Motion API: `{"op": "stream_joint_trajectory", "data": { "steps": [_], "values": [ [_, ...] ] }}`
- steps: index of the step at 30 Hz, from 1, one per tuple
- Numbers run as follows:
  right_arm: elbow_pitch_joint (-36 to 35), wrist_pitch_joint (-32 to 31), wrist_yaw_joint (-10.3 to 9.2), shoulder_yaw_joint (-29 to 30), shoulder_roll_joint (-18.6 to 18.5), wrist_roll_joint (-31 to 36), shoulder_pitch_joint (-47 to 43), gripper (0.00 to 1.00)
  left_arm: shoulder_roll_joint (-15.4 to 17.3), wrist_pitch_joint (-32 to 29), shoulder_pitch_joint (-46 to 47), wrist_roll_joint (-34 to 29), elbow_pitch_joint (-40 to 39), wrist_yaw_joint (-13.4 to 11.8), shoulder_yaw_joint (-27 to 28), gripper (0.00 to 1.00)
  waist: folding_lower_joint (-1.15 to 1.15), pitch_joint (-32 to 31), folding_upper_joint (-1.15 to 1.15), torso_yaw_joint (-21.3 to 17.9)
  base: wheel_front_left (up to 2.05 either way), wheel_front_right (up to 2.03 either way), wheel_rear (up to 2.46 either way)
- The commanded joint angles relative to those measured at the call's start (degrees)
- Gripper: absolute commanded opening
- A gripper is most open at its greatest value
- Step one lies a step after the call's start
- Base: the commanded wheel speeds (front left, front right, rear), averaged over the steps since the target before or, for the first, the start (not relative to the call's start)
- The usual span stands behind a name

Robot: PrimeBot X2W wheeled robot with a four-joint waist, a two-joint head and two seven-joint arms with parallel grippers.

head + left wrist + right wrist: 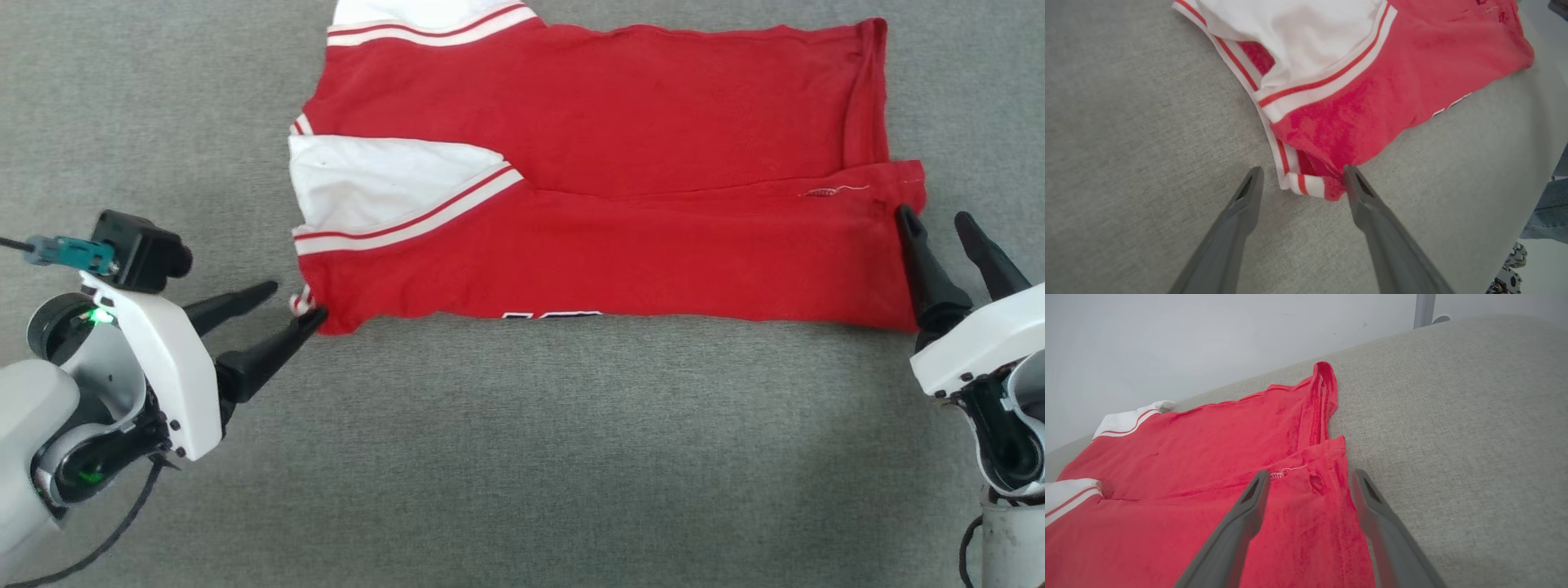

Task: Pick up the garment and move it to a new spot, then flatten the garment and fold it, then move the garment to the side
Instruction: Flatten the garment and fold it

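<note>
In the head view you see the garment [612,163] lying flat on the grey table [522,457], spread across the upper middle, with its collar end toward your left and its hem toward your right. A white sleeve with striped trim lies on top of the red cloth at the left, and a sliver of black, white-edged lettering shows at the near edge. Your left end effector [298,299] sits at the near left corner, fingers spread wide, with one tip touching the cloth. Your right end effector [931,213] stands at the near right corner, also spread wide.

In the left wrist view, the left end effector [1303,168] is open, holding nothing. The striped corner of the garment [1372,102] lies between its tips on the table [1126,122].

In the right wrist view, the right end effector [1310,472] gapes over the hem corner of the garment [1229,449]. One finger is above the red cloth and the other at its edge, by the bare table [1453,416].
</note>
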State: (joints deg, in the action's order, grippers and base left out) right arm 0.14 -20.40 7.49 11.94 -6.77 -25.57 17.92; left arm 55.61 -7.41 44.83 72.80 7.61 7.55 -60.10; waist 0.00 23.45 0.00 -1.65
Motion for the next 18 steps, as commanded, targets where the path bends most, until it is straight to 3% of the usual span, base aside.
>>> {"op": "stream_joint_trajectory", "data": {
  "steps": [1, 9, 11, 12, 13, 14, 18],
  "values": [
    [-0.5, 0.0, 0.00, -0.1, 0.4, 0.2, -0.6, 1.00, 0.3, -1.0, 1.7, 0.1, 1.5, -0.1, -0.9, 1.00, 0.00, 0.3, 0.00, -0.6, 0.00, 0.00, 0.00],
    [-0.6, 0.4, 0.00, -1.4, 1.8, -0.1, -0.9, 1.00, -2.5, -6.7, 2.9, 7.3, 6.1, -0.1, -4.9, 1.00, 0.00, 2.0, 0.00, -3.6, 0.00, 0.00, 0.00],
    [-0.7, 0.4, 0.00, -1.6, 1.8, -0.2, -1.0, 1.00, -2.8, -8.8, 3.1, 9.0, 6.2, -0.1, -5.8, 0.74, 0.00, 2.3, 0.00, -4.2, 0.00, 0.00, 0.00],
    [-0.8, 0.4, 0.00, -1.7, 1.9, -0.2, -0.9, 1.00, -2.9, -9.4, 3.3, 9.9, 6.4, -0.1, -6.0, 0.42, 0.00, 2.4, 0.00, -4.5, 0.00, 0.00, 0.00],
    [-0.8, 0.4, 0.00, -1.8, 1.9, -0.2, -1.0, 1.00, -2.9, -10.2, 3.5, 10.3, 6.7, -0.1, -6.4, 0.28, 0.00, 2.5, 0.00, -4.7, 0.00, 0.00, 0.00],
    [-0.8, 0.0, 0.00, -2.1, 1.7, 0.1, -1.1, 1.00, -3.0, -11.1, 3.6, 10.5, 6.9, -0.1, -7.1, 0.00, 0.00, 2.5, 0.00, -4.8, 0.00, 0.00, 0.00],
    [-1.2, -1.6, 0.00, -3.5, 0.5, 1.0, -1.3, 1.00, -3.1, -12.4, 3.8, 11.5, 6.8, -0.1, -8.0, 0.00, 0.00, 2.6, 0.00, -5.2, 0.00, 0.00, 0.00]
  ]
}}
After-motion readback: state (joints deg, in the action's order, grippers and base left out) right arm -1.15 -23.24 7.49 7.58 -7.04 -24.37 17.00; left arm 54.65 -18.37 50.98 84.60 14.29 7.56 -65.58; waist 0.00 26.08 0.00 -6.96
